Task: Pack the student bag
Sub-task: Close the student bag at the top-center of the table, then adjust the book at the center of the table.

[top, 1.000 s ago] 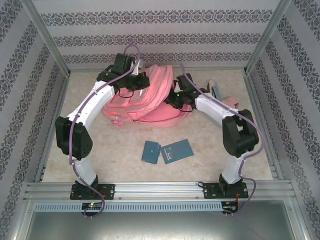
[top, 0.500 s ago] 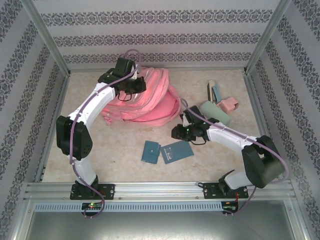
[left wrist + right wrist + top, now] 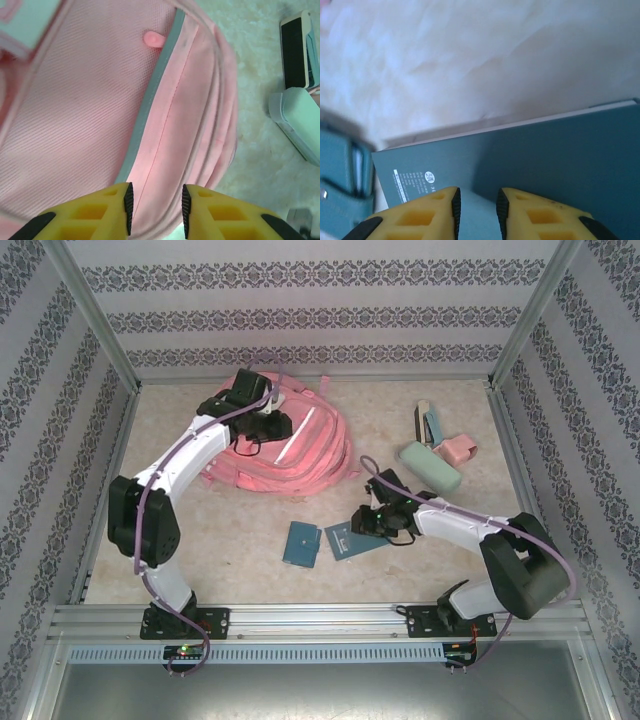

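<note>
Student bag (image 3: pixel 300 445) flat near far-left corner of desk (image 3: pixel 200 540). Packing judged barely begun: notebook (image 3: pixel 345 543) and wallet (image 3: pixel 301 544) toward front edge, case (image 3: pixel 430 467), box (image 3: pixel 459 449) and phone (image 3: pixel 428 423) toward right edge, all outside. Left hand (image 3: pixel 156 202) apart, empty, over bag. Right hand (image 3: pixel 477 205) apart above notebook, not gripping.

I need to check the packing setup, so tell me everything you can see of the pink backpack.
The pink backpack is woven-looking fabric with a pale grey trim stripe along one seam and a small pink zipper pull. It lies flat and slumped on the table, far left of centre, with straps trailing toward the back wall. The left gripper is over it, jaws apart; whether it touches the fabric cannot be told.
</note>
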You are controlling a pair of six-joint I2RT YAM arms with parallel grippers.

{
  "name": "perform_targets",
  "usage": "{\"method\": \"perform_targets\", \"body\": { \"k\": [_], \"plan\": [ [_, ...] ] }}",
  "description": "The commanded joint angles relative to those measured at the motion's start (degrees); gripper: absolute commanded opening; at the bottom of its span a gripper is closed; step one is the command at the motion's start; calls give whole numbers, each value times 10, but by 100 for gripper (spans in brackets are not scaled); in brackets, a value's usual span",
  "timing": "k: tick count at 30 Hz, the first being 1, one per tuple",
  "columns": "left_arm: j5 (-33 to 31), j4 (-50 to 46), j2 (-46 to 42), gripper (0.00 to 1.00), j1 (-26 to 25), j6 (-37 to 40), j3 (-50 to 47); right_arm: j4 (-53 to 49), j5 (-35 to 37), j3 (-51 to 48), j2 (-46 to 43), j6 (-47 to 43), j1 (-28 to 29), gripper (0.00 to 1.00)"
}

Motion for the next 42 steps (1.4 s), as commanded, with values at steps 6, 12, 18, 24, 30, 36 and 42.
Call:
{"method": "perform_targets", "body": {
  "k": [6, 12, 18, 24, 30, 36, 42],
  "plan": [
    [-33, 30, -79, 38, -70, -68, -82, -13, 74, 41, 68, 13, -89, 30],
    [-22, 90, -65, 41, -130, -158, -142, -6, 59, 60, 42, 16, -104, 37],
    [5, 147, -25, 41, -174, -234, -182, -18, 70, 44, -4, -17, -150, 49],
    [37, 147, 49, 41, -212, -259, -154, -22, 38, 32, 21, -30, -196, 50],
    [69, 144, 110, 41, -228, -260, -128, -27, 48, 15, 25, -27, -196, 51],
    [54, 114, 134, 40, -228, -241, -105, -19, -19, -4, -4, -8, -191, 50],
    [48, 102, 146, 40, -228, -221, -102, -6, -41, -15, -15, 22, -132, 50]
  ]
}}
